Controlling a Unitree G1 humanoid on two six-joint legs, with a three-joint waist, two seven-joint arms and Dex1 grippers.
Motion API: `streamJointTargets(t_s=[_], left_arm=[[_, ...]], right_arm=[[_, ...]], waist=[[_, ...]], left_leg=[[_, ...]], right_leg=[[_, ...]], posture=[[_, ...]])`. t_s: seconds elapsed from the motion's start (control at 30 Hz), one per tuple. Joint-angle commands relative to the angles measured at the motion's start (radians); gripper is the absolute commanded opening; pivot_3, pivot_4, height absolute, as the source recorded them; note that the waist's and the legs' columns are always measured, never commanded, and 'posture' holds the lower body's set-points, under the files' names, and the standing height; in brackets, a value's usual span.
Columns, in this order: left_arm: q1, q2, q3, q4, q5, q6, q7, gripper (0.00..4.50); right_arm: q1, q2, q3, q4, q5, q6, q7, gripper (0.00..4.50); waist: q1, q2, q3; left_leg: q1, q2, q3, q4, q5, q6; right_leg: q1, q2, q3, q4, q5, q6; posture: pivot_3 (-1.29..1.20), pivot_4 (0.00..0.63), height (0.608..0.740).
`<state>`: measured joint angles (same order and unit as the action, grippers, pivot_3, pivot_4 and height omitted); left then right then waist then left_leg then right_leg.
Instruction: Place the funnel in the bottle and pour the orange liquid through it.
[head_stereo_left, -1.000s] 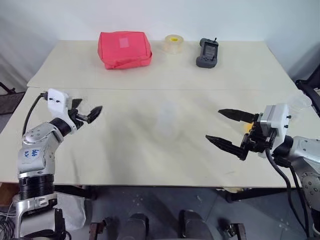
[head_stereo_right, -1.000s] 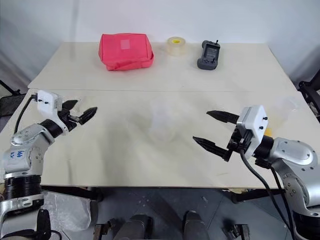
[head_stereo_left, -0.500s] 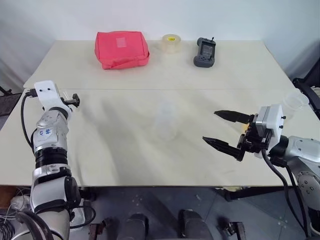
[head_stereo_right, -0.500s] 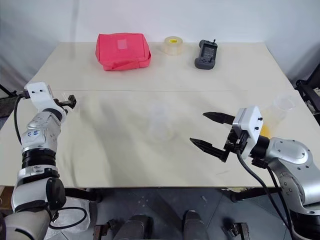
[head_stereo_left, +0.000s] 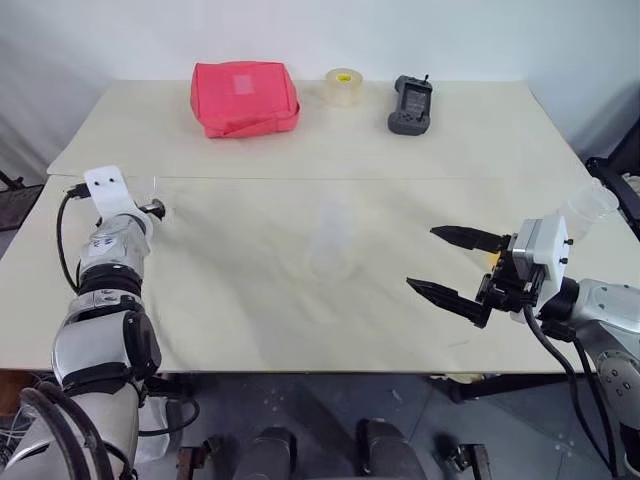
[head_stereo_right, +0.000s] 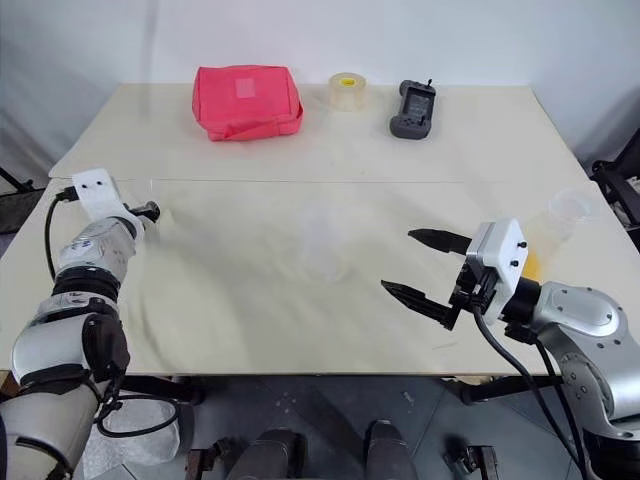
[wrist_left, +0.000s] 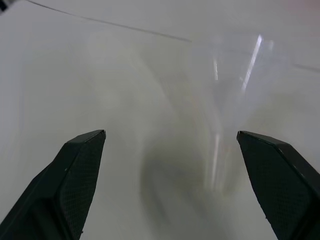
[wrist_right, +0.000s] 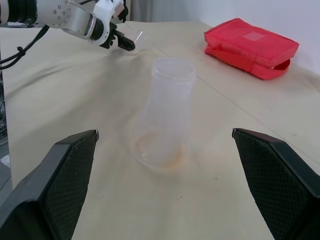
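Now I see my left gripper (wrist_left: 170, 145) spread wide around the small clear funnel (wrist_left: 235, 100) near the table's (head_stereo_left: 450, 140) left edge; the right gripper (head_stereo_left: 452, 265) hangs spread, facing the clear narrow-necked bottle (wrist_right: 167, 112) mid-table.

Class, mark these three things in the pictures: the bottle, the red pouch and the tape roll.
bottle (wrist_right: 167, 115), right wrist view, middle of its clear wall.
red pouch (head_stereo_left: 243, 95), left eye view, centre of its top face.
tape roll (head_stereo_left: 344, 87), left eye view, its outer side.
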<state>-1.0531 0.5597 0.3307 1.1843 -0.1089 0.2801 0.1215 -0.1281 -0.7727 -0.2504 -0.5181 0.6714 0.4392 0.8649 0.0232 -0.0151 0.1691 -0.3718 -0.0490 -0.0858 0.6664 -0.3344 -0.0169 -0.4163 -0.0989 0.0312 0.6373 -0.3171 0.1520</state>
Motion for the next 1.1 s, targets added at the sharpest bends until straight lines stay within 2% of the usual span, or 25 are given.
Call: streamJointTargets(t_s=[0.03,0.17,0.53,0.57,0.67,0.8,0.93,1.1], left_arm=[[-0.043,0.018,-0.047,0.036,0.04,-0.017,-0.055,4.46],[-0.054,0.032,-0.086,0.07,0.069,-0.012,-0.09,3.66],[-0.049,0.076,-0.114,0.088,0.08,0.027,-0.152,0.23],[-0.045,0.083,-0.113,0.086,0.079,0.033,-0.156,0.1],[-0.031,0.099,-0.114,0.074,0.077,0.053,-0.177,0.1],[0.016,0.123,-0.144,0.0,0.083,0.08,-0.29,0.1],[0.135,0.135,-0.139,-0.224,0.035,0.148,-0.431,0.1],[0.422,0.163,-0.131,-0.722,-0.066,0.29,-0.625,0.1]], right_arm=[[-0.008,-0.017,-0.041,-0.037,0.022,0.002,-0.006,4.5],[-0.01,-0.023,-0.046,-0.036,0.023,0.004,-0.008,4.5],[-0.017,-0.024,-0.049,-0.027,0.02,0.005,-0.007,4.5],[-0.018,-0.024,-0.048,-0.026,0.019,0.005,-0.006,4.5],[-0.019,-0.024,-0.049,-0.023,0.017,0.005,-0.005,4.5],[-0.018,-0.027,-0.054,-0.02,0.017,0.006,-0.003,4.5],[-0.018,-0.029,-0.056,-0.015,0.014,0.006,0.0,4.5],[-0.02,-0.025,-0.055,-0.011,0.014,0.008,0.002,4.5]], waist=[[0.0,0.0,0.0],[0.0,0.0,0.0],[-0.012,-0.001,0.0],[-0.012,-0.001,0.0],[-0.012,-0.001,0.0],[-0.014,-0.001,0.0],[-0.017,-0.001,0.0],[-0.023,-0.001,0.0]], left_leg=[[0.0,0.0,0.0,0.0,0.0,0.0],[0.0,0.0,0.0,0.0,0.0,0.0],[0.0,0.0,0.003,0.0,0.0,0.0],[0.0,0.0,0.003,0.0,0.0,0.0],[0.0,0.0,0.003,0.0,0.0,0.0],[0.0,0.0,0.003,0.0,0.0,0.0],[0.0,0.001,0.004,0.0,0.0,0.0],[0.0,0.005,0.003,0.0,0.0,0.0]], right_leg=[[0.0,0.0,0.0,0.0,0.0,0.0],[0.0,0.0,0.0,0.0,0.0,0.0],[-0.003,0.0,0.001,0.005,0.0,0.0],[-0.003,0.0,0.001,0.005,0.0,0.0],[-0.004,-0.001,0.001,0.006,0.0,0.0],[-0.004,-0.001,0.001,0.006,0.0,0.0],[-0.004,-0.002,0.001,0.007,0.0,0.0],[-0.004,-0.003,0.002,0.007,0.0,0.0]], posture=[[0.0,0.15,0.74],[0.0,0.15,0.74],[0.0,0.15,0.74],[0.0,0.15,0.74],[0.0,0.15,0.74],[0.0,0.15,0.74],[0.0,0.15,0.74],[0.0,0.15,0.74]])
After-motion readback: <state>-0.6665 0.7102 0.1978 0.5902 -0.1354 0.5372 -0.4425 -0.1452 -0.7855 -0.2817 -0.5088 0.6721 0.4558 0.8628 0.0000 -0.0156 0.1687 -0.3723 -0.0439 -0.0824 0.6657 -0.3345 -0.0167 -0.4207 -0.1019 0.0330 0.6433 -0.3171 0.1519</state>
